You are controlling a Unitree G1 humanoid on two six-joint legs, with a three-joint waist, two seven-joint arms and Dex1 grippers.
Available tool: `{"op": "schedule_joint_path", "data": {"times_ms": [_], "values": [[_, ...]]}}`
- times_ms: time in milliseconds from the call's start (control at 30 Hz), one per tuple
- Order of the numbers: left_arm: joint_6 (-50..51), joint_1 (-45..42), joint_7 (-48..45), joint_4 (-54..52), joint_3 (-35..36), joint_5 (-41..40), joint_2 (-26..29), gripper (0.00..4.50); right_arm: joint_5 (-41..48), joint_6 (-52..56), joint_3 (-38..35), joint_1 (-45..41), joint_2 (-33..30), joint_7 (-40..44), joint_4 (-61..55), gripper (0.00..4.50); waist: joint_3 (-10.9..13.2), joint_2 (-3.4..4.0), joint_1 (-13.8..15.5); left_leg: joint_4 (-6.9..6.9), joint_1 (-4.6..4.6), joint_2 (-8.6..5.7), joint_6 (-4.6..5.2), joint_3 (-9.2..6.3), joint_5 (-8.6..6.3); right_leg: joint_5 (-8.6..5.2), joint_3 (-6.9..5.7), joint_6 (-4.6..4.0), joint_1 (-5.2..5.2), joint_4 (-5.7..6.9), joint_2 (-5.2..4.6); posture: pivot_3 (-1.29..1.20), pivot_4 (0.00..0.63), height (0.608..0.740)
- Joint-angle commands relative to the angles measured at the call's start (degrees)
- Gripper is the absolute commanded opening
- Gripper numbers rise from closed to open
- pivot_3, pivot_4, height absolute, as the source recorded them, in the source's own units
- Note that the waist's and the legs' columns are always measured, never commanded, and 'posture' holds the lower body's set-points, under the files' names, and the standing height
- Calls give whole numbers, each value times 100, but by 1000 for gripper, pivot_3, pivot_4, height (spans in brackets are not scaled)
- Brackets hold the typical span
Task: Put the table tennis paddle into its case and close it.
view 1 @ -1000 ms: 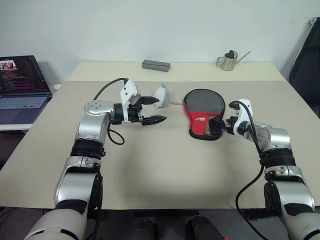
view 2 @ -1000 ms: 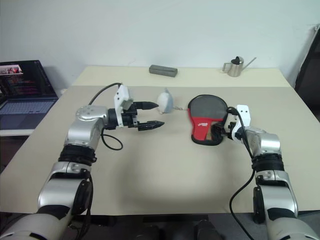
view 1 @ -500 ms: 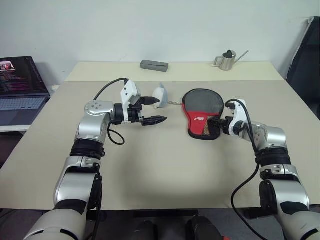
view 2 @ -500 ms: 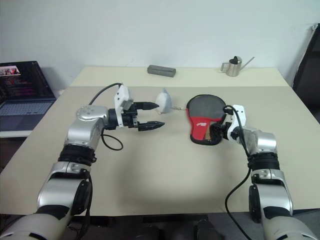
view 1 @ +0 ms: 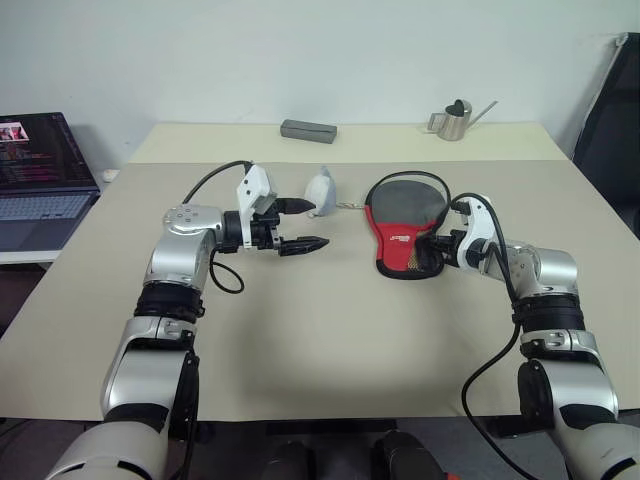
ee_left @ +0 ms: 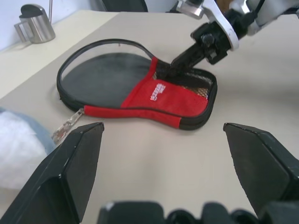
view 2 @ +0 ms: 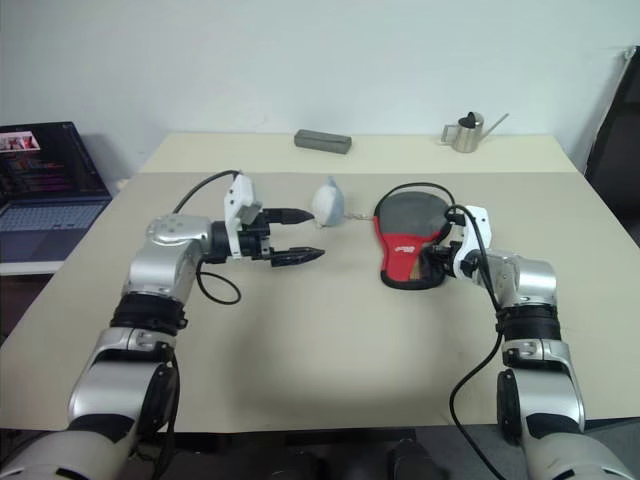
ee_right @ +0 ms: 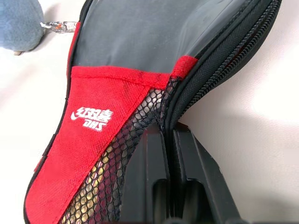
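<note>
Case (view 1: 405,228) lies on counter (view 1: 330,330), right of centre, round end toward far side, red part + mesh pocket nearer robot. R hand (view 1: 440,243) pinched tight on case's zip edge by mesh pocket; R wrist view shows fingers (ee_right: 154,186) together on that rim, edge lifted. L hand (view 1: 300,223) spread wide, holding nothing, hovering above counter well left of case. L wrist view shows top flap raised, dark interior. Paddle: can't tell where. Pale grey-blue lump (view 1: 321,190) just left of case.
</note>
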Motion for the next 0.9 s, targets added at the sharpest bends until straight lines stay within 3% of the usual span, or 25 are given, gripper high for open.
{"op": "schedule_joint_path", "data": {"times_ms": [33,400,900], "values": [[166,128,-49,-537,-15,-192,137,4500,200,373,-109,117,-74,-12,-585,95,0,0,1,0,0,0,0,-1,0,0,0,0,0,0,0,0,150,740],[747,636,-42,-1451,-126,-473,242,4500,373,897,-213,406,-47,-103,-1221,95,0,0,6,0,0,-1,1,-1,0,0,0,0,1,-2,-2,0,150,740],[854,1336,-1078,-2274,-565,-778,978,4500,928,2329,-365,1341,-25,-212,-3073,95,-1,1,15,-4,1,0,2,-4,-1,-1,-2,0,7,-14,-2,0,150,740]]}}
